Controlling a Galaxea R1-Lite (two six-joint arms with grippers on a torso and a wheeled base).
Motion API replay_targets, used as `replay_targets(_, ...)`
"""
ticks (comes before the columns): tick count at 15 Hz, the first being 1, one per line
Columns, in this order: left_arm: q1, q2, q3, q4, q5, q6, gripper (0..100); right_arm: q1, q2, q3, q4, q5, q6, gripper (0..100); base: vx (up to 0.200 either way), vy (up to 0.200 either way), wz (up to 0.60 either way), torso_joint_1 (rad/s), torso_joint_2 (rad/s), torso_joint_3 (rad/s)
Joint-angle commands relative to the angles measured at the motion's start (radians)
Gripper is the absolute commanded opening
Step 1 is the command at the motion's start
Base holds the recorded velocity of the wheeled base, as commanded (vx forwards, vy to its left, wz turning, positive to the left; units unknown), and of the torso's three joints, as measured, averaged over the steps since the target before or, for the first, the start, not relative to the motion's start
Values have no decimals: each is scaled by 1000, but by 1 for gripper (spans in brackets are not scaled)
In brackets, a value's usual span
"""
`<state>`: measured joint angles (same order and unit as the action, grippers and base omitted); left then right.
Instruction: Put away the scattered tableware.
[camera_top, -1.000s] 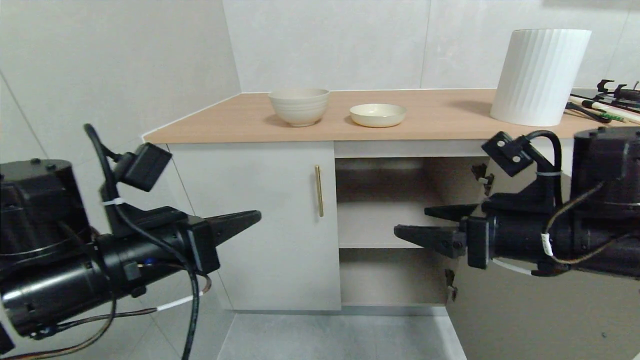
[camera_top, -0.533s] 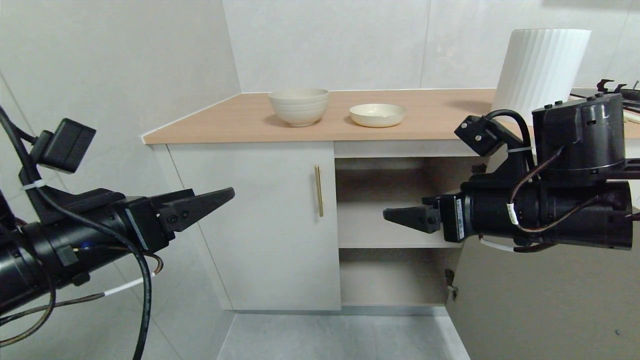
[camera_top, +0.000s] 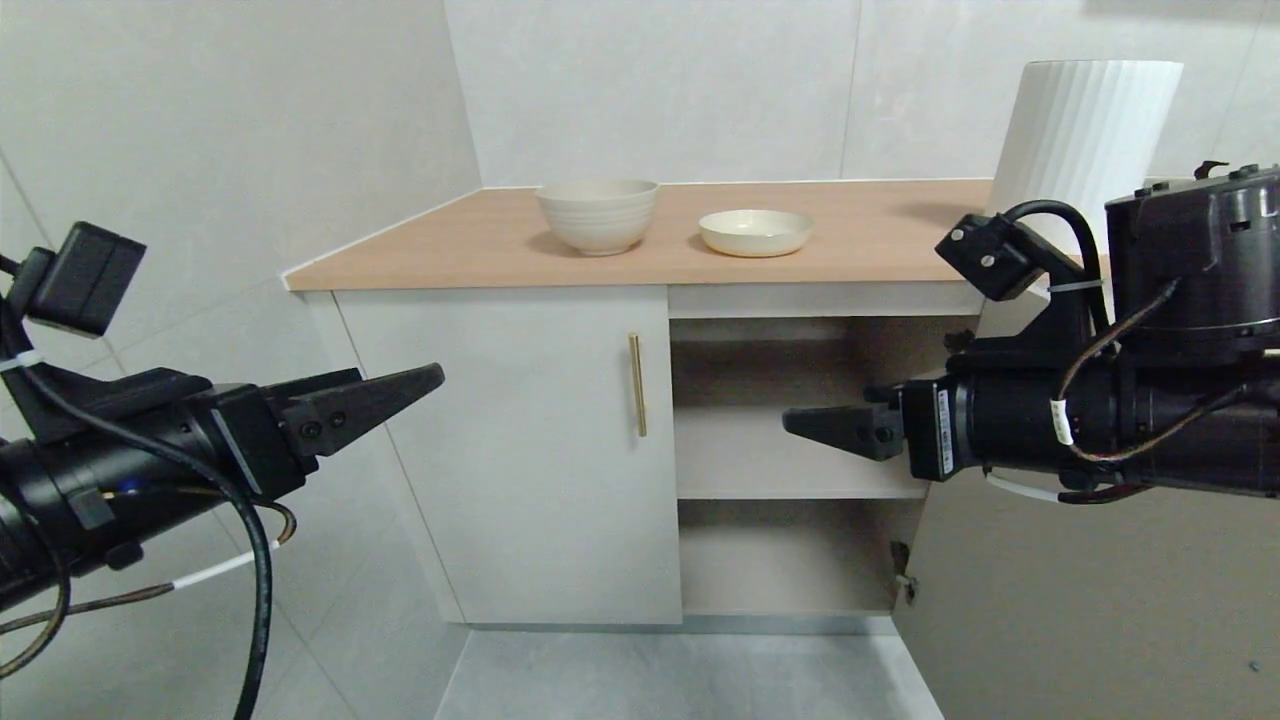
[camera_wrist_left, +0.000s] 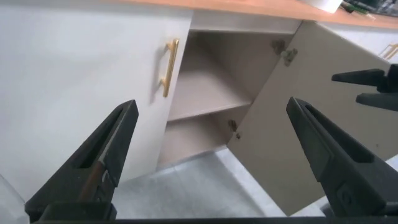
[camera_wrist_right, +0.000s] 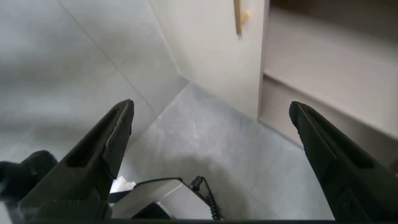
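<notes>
**Two Dishes Wait Up on the Counter**

A cream bowl (camera_top: 598, 213) and a small cream dish (camera_top: 755, 230) sit near each other on the wooden counter (camera_top: 450, 250). They do not touch. The bowl is deep and round, with thin rings going around its outside. The dish is low and flat, with a short edge that curls up. Both stand the right way up.

They look like pottery. So they are likely hard and stiff, a bit heavy for their size, and smooth enough to slip. They could chip or break if dropped or banged. A good place to hold the bowl is its rim, with one finger inside and one outside. The dish looks harder to take, because its edge is so low. A pinch on the rim would likely work best there too.

Under the counter, the cupboard has one closed door (camera_top: 540, 450) with a gold handle (camera_top: 637, 384). The other door (camera_top: 1050, 600) is swung open and shows a shelf (camera_top: 760, 455).

The left gripper (camera_wrist_left: 211, 106) hangs low, off to the left of the cupboard. Its fingers are spread wide and hold nothing. The right gripper (camera_wrist_right: 211, 106) hangs in front of the open side, level with the shelf. Its fingers are spread wide too, with nothing between them. Both grippers are below the counter and well apart from the dishes.
</notes>
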<state>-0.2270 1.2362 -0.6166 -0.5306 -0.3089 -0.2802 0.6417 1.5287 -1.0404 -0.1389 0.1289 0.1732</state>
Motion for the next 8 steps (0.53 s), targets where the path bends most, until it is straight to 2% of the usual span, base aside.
replay_targets(1,8,5,-5,-5,-4,-4,100,-2,-10,0,-1,0,0,100,200,0,0,2,-2,7)
replay_targets(2,14,9,-5,-15,-1,-7,100,-2,-10,0,-1,0,0,100,200,0,0,7,-2,-2)
replay_targets(6,15,2,6,-38,1,-1,100,-4,-9,-7,7,0,0,100,0,0,0,0,0,0)
replay_targets(8,15,0,1,-35,-2,-8,100,-4,-9,-7,7,0,0,100,0,0,0,0,0,0)
